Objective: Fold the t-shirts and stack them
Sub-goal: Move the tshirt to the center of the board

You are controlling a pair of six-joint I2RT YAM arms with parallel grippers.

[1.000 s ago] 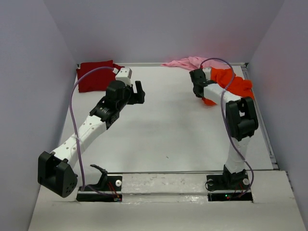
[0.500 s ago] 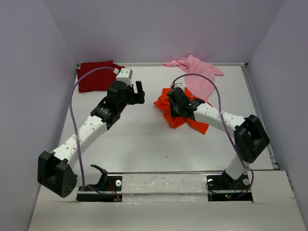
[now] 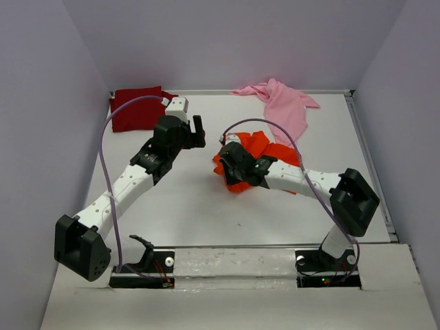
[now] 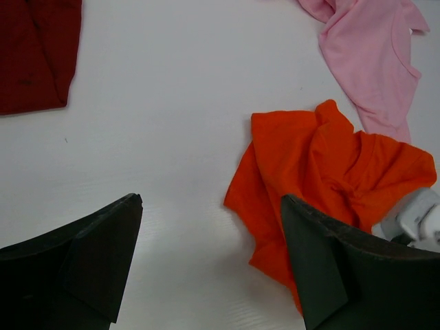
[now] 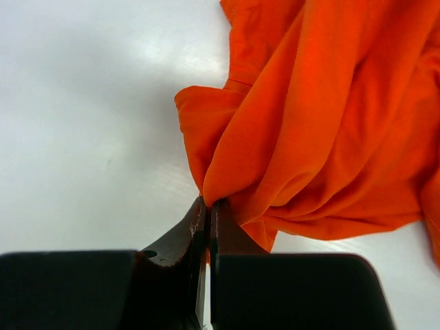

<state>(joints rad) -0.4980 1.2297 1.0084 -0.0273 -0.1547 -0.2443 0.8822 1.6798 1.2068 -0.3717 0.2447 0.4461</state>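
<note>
Right gripper (image 5: 208,206): clamped on a bunched fold of the orange tee (image 5: 323,117), middle of the table (image 3: 199,206). Left gripper (image 4: 210,206): wide open, empty, hovering beside it. Risks slipping off that thin pinch if tugged, leaving the tee crumpled.

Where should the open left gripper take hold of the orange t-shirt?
On the orange t-shirt, probably grip the free edge nearest the left gripper, coming in low from the left. That edge is crumpled, right beside the bunched fold the right gripper is shut on.
</note>
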